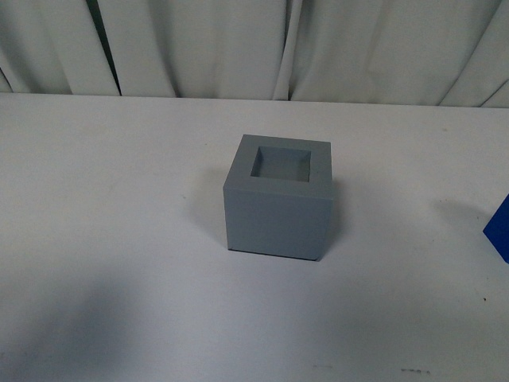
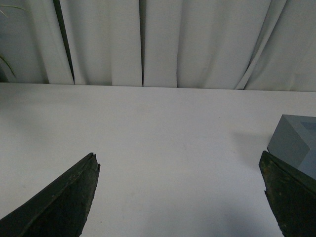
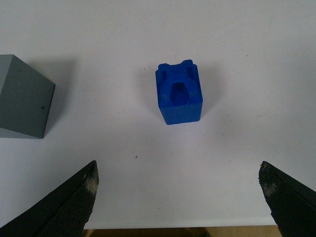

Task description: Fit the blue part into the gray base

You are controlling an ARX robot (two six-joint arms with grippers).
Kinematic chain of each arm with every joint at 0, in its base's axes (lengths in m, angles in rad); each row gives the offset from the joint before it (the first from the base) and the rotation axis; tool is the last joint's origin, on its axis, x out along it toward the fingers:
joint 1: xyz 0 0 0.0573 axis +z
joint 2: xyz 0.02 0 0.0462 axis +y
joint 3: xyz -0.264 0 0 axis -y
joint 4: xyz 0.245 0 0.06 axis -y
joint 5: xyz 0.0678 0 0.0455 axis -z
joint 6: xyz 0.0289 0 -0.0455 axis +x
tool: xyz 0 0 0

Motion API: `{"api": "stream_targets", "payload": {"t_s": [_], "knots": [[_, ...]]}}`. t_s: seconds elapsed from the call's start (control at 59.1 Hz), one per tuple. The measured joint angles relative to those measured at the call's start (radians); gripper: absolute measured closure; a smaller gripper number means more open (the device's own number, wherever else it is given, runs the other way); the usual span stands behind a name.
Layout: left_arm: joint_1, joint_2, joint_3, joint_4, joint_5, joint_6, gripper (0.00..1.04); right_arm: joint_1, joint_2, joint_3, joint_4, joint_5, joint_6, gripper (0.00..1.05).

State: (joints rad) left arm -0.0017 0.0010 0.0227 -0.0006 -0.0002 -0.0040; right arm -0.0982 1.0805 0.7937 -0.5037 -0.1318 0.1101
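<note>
The gray base (image 1: 279, 198) stands upright near the middle of the white table, its square recess facing up and empty. It also shows in the left wrist view (image 2: 295, 144) and the right wrist view (image 3: 23, 97). The blue part (image 3: 179, 92) stands upright on the table, apart from the base; in the front view only a sliver of it (image 1: 499, 228) shows at the right edge. My right gripper (image 3: 177, 170) is open and empty, short of the blue part. My left gripper (image 2: 177, 163) is open and empty over bare table, the base beside one finger.
The white table (image 1: 119, 207) runs back to a white curtain (image 1: 238, 48). The table's near edge (image 3: 173, 228) shows in the right wrist view, close under the right gripper. Neither arm shows in the front view.
</note>
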Motion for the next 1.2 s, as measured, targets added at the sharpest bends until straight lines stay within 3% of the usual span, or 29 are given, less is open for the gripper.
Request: {"api": "stream_targets", "payload": {"t_s": [0.203, 0.44, 1.201], "knots": [[0.000, 0.000, 0.000, 0.000, 0.000, 0.000, 0.06, -0.011, 0.219, 0.216, -0.129, 0.003, -0.049, 0.09], [0.000, 0.000, 0.000, 0.000, 0.000, 0.000, 0.06, -0.003, 0.334, 0.290, -0.176, 0.018, -0.114, 0.09], [0.000, 0.000, 0.000, 0.000, 0.000, 0.000, 0.06, 0.065, 0.589, 0.284, -0.048, 0.071, -0.128, 0.09]]}}
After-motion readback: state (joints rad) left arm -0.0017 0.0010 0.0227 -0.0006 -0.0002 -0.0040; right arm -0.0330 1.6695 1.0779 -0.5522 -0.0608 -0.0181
